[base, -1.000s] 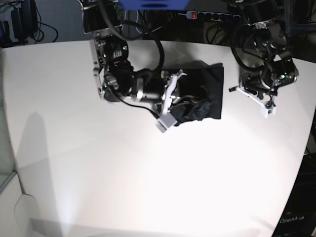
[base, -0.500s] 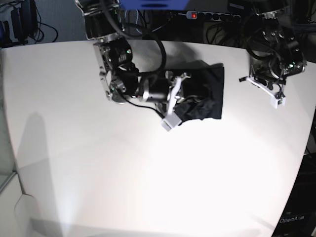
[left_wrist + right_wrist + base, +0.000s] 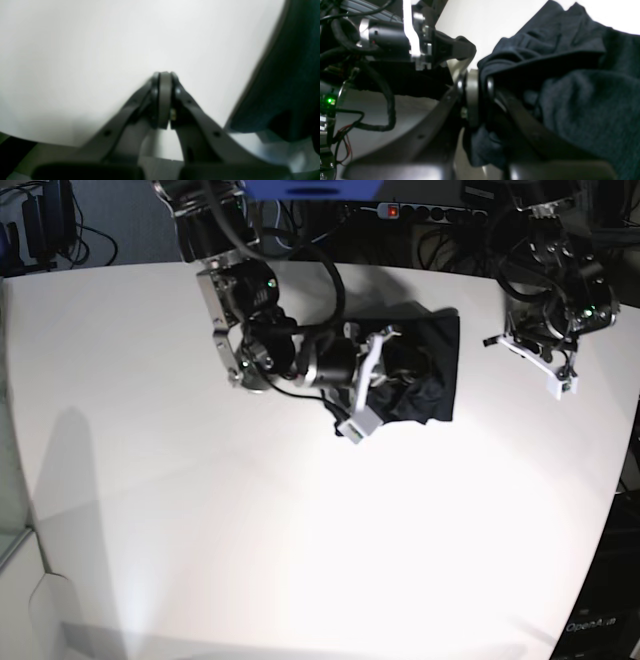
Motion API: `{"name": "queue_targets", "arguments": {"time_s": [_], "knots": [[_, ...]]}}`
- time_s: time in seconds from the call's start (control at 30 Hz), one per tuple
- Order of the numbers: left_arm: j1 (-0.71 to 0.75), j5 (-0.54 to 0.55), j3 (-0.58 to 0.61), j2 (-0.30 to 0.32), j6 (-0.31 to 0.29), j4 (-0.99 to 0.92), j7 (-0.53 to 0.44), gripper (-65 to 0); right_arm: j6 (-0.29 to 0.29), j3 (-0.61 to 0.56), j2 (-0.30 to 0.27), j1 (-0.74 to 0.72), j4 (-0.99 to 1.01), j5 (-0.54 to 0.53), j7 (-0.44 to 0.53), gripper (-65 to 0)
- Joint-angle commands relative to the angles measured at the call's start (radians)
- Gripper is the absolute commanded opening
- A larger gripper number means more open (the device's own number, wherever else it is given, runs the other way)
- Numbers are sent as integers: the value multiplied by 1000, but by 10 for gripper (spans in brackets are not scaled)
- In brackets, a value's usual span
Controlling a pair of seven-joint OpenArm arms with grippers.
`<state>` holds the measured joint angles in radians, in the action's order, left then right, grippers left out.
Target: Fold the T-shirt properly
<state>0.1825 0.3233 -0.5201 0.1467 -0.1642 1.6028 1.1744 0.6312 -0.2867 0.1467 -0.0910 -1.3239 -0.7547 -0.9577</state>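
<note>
The table (image 3: pixel 250 540) is white and broad, with a curved far edge and a long rounded right edge. Nearly all of its near half and its left side lie bare, so open room is widest toward the camera and to the left. Beyond the far edge the room is dark, with tangled cables and a power strip (image 3: pixel 430 212) showing a red light.

The T-shirt (image 3: pixel 430 370) lies as a compact black bundle on the far part of the table, right of centre. Its right and far edges run fairly straight, while its near-left corner is rumpled and lifted. It is well clear of the table's right edge.

The right arm (image 3: pixel 250 330) comes down from the far edge and bends low across the table, its forearm stretched sideways into the shirt's left side. The right gripper (image 3: pixel 480 100) is clenched on a fold of the T-shirt (image 3: pixel 582 105); in the wrist view the cloth is pinched between the jaws and bunches over the right one.

The left arm (image 3: pixel 555 310) is folded up near the far right corner, apart from the shirt. The left gripper (image 3: pixel 164 100) hangs above bare table (image 3: pixel 87 50) with jaws pressed together and nothing between them; a dark, blurred edge of the T-shirt (image 3: pixel 282 87) fills the right side of its view.
</note>
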Motion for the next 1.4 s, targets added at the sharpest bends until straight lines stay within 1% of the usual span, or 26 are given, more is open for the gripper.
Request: {"name": "queue_targets", "arguments": {"time_s": [0.0,0.1,0.17,0.23,0.3,0.37,0.43,0.7,0.8,0.9,0.93,1.0,1.03,1.13,1.23,1.27,1.3,1.37], "knots": [[2,-10,4,-5,1,-3,34,-650,6,-4,10,-34,-15,-22,18,-624],[2,-10,4,-12,1,-3,34,-650,5,-6,10,-36,-15,-22,16,-540],[5,-10,5,-15,1,-2,34,-650,5,-7,10,-39,-15,-22,10,-458],[5,-10,5,-15,-1,-3,34,-650,5,-36,10,-42,-15,-22,9,-382],[5,-11,5,-15,-30,-3,34,-650,9,-70,10,-43,-15,-22,9,-340],[7,-16,1,-15,-64,-3,34,-650,9,-115,10,-57,-15,-24,13,-330],[8,-17,-2,-15,-74,-3,35,-650,9,-150,10,-57,-15,-25,16,-330],[44,-17,-4,-3,-76,-3,35,-650,5,-253,10,-123,-15,-22,12,-330],[62,-13,-4,18,-76,-3,31,-650,5,-265,10,-131,-16,-21,10,-330],[96,-16,-16,23,-76,-3,-23,-650,5,-259,8,-137,-18,-21,15,-331],[102,-17,-30,23,-76,-5,-37,-650,5,-253,-3,-148,-18,-21,15,-331],[119,-17,-50,23,-76,-5,-55,-650,5,-253,-26,-155,-18,-21,15,-342],[125,-17,-53,24,-77,-5,-61,-650,5,-251,-35,-160,-18,-21,16,-360],[131,-13,-53,44,-77,-8,-69,-650,5,-248,-52,-169,-18,-21,15,-452],[127,-11,-53,50,-77,-48,-69,-650,3,-248,-55,-186,-18,-21,7,-581],[125,-11,-53,50,-77,-57,-69,-650,3,-248,-58,-188,-18,-21,7,-614],[124,-11,-53,50,-77,-66,-70,-650,3,-250,-72,-188,-18,-21,7,-639],[125,-11,-53,50,-79,-72,-80,-650,3,-253,-88,-188,-18,-21,7,-650]]}}
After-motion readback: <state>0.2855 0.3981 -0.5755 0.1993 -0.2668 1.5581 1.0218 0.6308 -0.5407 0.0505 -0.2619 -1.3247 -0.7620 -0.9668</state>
